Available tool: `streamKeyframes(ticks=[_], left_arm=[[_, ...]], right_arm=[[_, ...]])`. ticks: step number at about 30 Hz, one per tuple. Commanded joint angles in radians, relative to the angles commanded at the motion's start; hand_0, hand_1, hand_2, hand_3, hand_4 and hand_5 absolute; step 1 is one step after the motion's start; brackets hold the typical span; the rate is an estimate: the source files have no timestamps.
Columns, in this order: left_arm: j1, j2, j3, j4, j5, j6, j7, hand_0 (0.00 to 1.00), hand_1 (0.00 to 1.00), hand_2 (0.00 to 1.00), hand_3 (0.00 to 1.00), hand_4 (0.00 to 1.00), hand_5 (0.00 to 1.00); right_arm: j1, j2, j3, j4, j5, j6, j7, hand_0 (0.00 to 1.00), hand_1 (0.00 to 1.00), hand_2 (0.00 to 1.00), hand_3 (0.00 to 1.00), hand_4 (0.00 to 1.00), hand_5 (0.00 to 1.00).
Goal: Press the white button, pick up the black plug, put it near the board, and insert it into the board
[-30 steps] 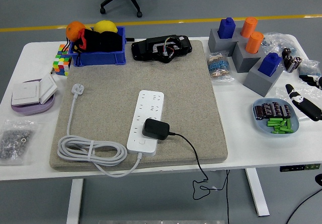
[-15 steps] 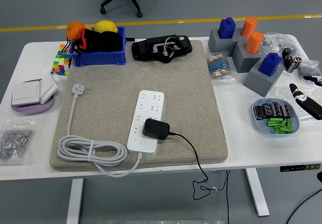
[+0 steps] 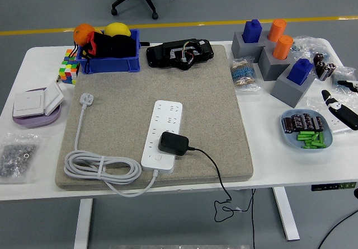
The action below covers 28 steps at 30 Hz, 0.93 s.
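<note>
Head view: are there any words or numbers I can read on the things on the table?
No text can be read anywhere.
White power strip: only socket holes show, no lettering.
Black plug adapter: plain top.
Clear bag of striped parts: any print is too small to read.
Black batteries in the blue dish: markings too blurred to read.

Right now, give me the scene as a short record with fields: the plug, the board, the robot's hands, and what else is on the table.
plug: black plug sits on the near end of the power strip
board: white, lying lengthwise on the grey mat, its white cable coiled at the mat's near left
right hand: right hand at the table's right edge, fingers unclear
left hand: not in view
other items: blue bin, light blue dish
person: none visible
</note>
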Motion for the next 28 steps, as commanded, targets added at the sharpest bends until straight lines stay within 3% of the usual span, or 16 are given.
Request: streamKeyframes(ticks=[3, 9, 10, 28], left_arm=[[-0.003, 0.004, 0.011, 0.000, -0.015, 0.001, -0.002, 0.625, 0.631, 0.639, 0.704, 0.573, 0.383], [0.007, 0.007, -0.015, 0.000, 0.014, -0.002, 0.002, 0.626, 0.631, 0.639, 0.702, 0.574, 0.388], [0.009, 0.008, -0.018, 0.000, 0.019, -0.003, 0.004, 0.627, 0.631, 0.638, 0.699, 0.573, 0.385], [0.023, 0.007, 0.021, 0.000, -0.010, -0.005, 0.006, 0.627, 0.631, 0.639, 0.701, 0.575, 0.386]], right_arm=[[0.003, -0.003, 0.001, 0.002, -0.002, 0.003, -0.004, 0.898, 0.838, 0.796, 0.718, 0.847, 0.597], [0.003, -0.004, -0.008, -0.001, 0.005, -0.049, 0.102, 0.898, 0.836, 0.791, 0.719, 0.845, 0.590], [0.004, -0.004, -0.008, -0.001, 0.003, -0.050, 0.104, 0.900, 0.807, 0.757, 0.704, 0.844, 0.582], [-0.022, 0.014, 0.008, 0.012, -0.021, -0.053, 0.098, 0.902, 0.811, 0.758, 0.694, 0.844, 0.577]])
